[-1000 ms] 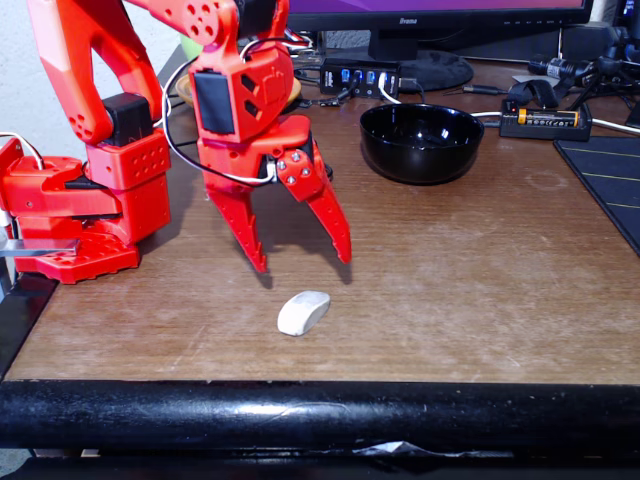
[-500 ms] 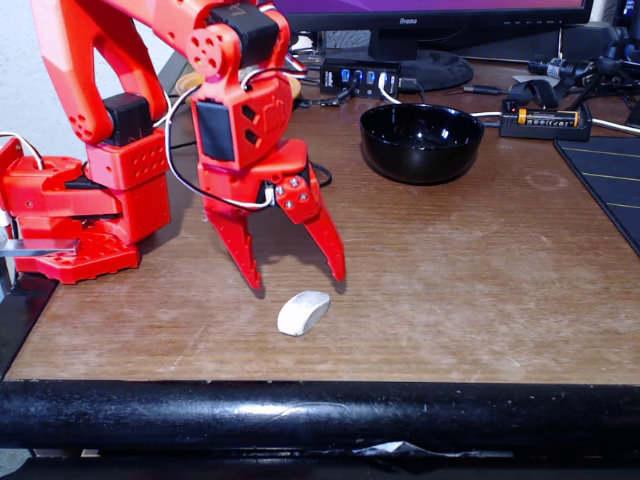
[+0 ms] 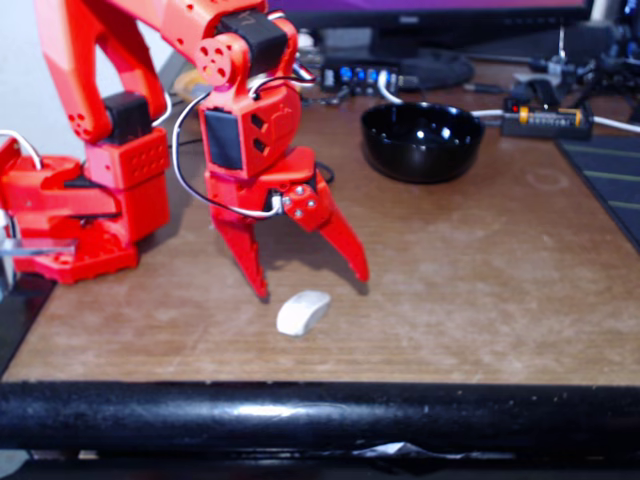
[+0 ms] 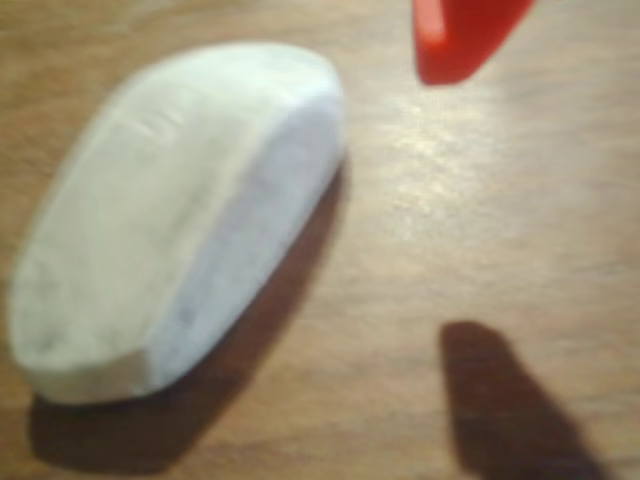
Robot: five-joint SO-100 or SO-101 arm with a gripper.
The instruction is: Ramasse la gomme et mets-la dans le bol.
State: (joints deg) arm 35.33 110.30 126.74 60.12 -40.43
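Lying flat on the brown wood-grain surface near its front edge, the small off-white, pebble-smooth eraser is untouched and free of any grip; the wrist view shows it close up, long axis slanted, with one red fingertip poking in from the top edge just beside it. Above and slightly behind it in the fixed view hangs the orange-red plastic hand, its two pointed fingers spread wide and holding nothing — the tips sit low, close to the wood, and the eraser lies just in front of the gap between them rather than inside it. The glossy black round bowl stands well apart, farther back and to the right in the fixed view. The likely next step is to bring the fingers down around the eraser and close. The risk is plain: since the gap looks offset from the eraser, one tip may land on top of it or shove it toward the black padded rail at the front edge, and the rounded, worn sides could let it squirt out when the fingers close.
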